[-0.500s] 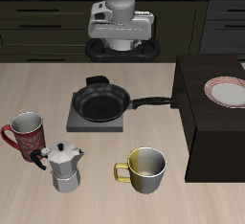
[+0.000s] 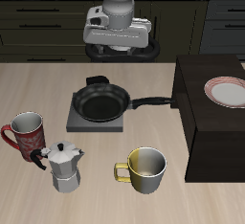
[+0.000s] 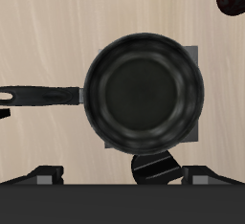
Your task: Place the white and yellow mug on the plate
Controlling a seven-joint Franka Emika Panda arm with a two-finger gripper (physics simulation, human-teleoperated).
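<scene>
The worktop (image 2: 96, 185) lies well below the gripper (image 2: 120, 48), which hangs high at the back, over the far edge. Against half a second ago the arm has shifted a little toward the camera's left and its wrist reads slightly lower — nothing on the surface has moved. I take that as the very start of the approach: no contact yet, and the whole reach to the mug still to make.

Almost directly beneath the gripper sits the black pan (image 2: 101, 102) on its grey pad (image 2: 96, 123); it fills the wrist view. The dark raised block (image 2: 215, 123) stands off to one side, below the gripper, carrying the plate (image 2: 230, 93), which is cut by the frame edge.

The mug (image 2: 145, 169) stands upright far from the gripper, near the front edge, well apart from the plate, handle pointing toward the moka pot (image 2: 64, 167). The red mug (image 2: 27, 132) stands beyond that.

The fingers are hard to make out — dark against dark cabinets — but the wrist view shows the gripper is spread. It carries nothing visible. The mug is outside the wrist view.
</scene>
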